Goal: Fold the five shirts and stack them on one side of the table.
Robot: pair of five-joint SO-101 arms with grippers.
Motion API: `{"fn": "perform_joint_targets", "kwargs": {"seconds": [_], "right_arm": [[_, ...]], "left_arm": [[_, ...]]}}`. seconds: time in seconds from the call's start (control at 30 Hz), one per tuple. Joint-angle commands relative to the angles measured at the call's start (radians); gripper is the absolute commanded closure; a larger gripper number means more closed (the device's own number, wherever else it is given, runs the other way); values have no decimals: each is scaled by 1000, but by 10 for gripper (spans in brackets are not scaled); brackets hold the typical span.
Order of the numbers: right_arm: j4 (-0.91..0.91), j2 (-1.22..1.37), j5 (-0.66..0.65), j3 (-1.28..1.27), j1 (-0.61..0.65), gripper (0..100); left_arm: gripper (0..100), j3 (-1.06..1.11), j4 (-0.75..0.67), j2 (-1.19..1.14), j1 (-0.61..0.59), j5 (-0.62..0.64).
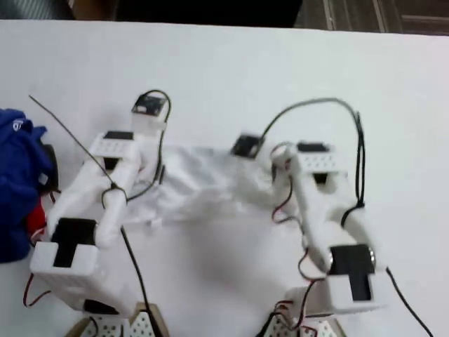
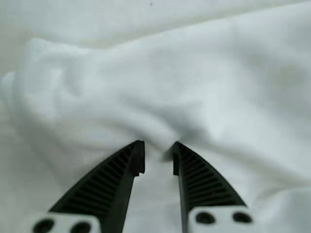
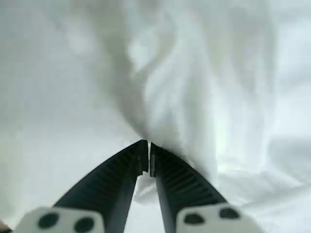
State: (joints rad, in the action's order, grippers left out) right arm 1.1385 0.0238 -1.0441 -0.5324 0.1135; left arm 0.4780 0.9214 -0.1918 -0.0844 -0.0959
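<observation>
From above, at the far left of the white table [image 1: 224, 63], you have a heap of blue shirt cloth [image 1: 17, 182], cut off by the frame edge, with something red [image 1: 35, 223] tucked at its lower side; how many garments lie in the heap is not clear. Just right of it stands the left arm [image 1: 91, 189], bent over one end of a crumpled white shirt [image 1: 203, 184] that lies in the middle of the table between the two arms. From overhead the arm's own body covers its fingers; the left wrist view brings you close to the left gripper [image 2: 159, 156] — its black jaws stand a narrow way apart, tips against a soft fold of the white shirt [image 2: 184, 82], and you cannot tell whether any cloth is caught between them. Further right, the right arm [image 1: 323, 203] leans over the shirt's other end. Its wrist view shows the right gripper [image 3: 148, 155] nearly closed, pinching a ridge of the white shirt [image 3: 194, 87] that rises from the tips in blurred folds.
</observation>
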Motion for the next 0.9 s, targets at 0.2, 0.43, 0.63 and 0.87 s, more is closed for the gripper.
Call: {"fn": "perform_joint_targets", "kwargs": {"seconds": [0.2,0.43,0.63,0.87], "right_arm": [[61,179,0,402,-48,978],[90,206,242,554,-48,978],[249,53,313,534,-33,978],[369,-76,120,282,-27,978]], "left_arm": [[891,2,-31,3,-9,3],[891,2,-31,3,-11,5],[891,2,-31,3,-11,5],[891,2,-31,3,-11,5]]}}
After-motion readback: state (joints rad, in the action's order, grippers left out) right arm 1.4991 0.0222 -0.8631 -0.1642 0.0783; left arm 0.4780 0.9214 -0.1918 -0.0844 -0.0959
